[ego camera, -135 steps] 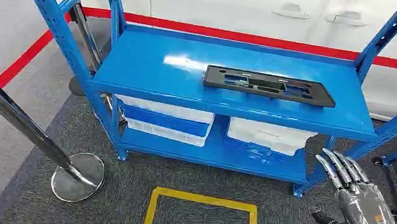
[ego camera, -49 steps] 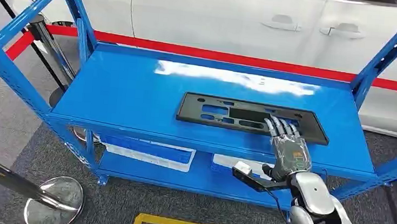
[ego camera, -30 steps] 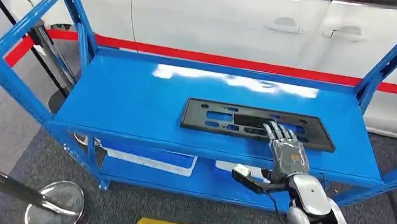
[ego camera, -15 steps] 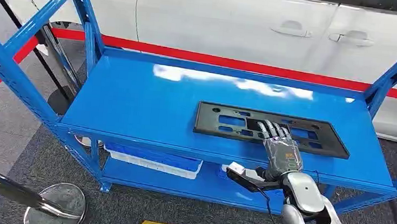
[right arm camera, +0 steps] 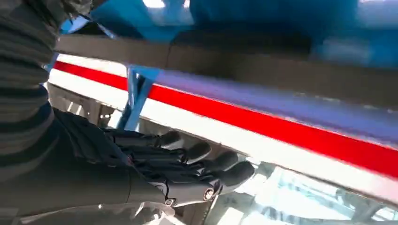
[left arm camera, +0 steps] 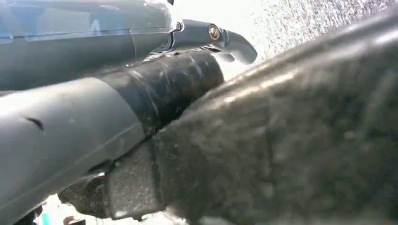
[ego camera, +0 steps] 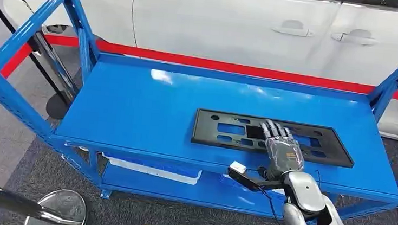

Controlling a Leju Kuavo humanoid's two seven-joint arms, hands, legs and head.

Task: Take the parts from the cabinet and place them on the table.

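Black plastic part (ego camera: pixel 271 136), a long flat rectangular panel with several rectangular cut-outs and small holes through which the blue beneath shows, lies flat on the top shelf (ego camera: pixel 148 108) of the blue metal cabinet, directly under the right hand (ego camera: pixel 279 148) and stretching out well to both sides of it. No brand, label or writing can be read on the panel, the rack or anything else in view. The right hand, silver-grey over the back with darker fingers (ego camera: pixel 271 131), is palm down over the part near its middle, fingers straight and close together, pointing away from the robot toward the white car (ego camera: pixel 237 23); it hovers just above the panel and grips nothing. In the right wrist view the same hand (right arm camera: pixel 187 171) shows dark fingers stretched out flat, with a red stripe (right arm camera: pixel 281 131) and blue frame beyond them. A small white block on a dark bracket (ego camera: pixel 240 173) sticks out from the wrist just behind the hand, over the shelf's front edge. Below the hand, on the lower shelf, sits a white bin (ego camera: pixel 154 169). Beyond the hand, past the cabinet's far edge, a red belt (ego camera: pixel 233 69) runs above the floor in front of the car. The left wrist view shows blurred grey and dark surfaces very close up, and the left hand's state cannot be told.
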